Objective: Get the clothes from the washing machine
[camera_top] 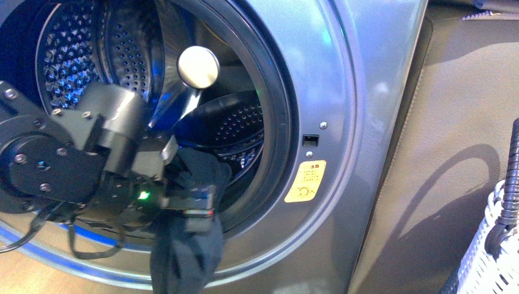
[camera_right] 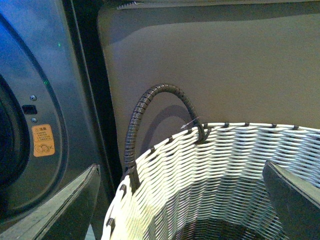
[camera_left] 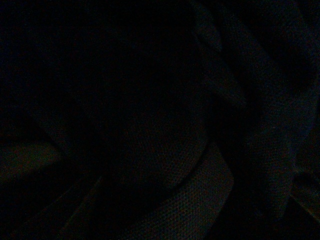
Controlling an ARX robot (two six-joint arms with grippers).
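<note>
One left gripper pinching clothes at washing machine mouth, right gripper spread above basket

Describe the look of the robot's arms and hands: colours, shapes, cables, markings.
The left arm is black and dark grey, with a round joint disc, silver screws, a green light near the left hand and looping black cables. The right hand has flat, dark grey wedge fingers.
</note>
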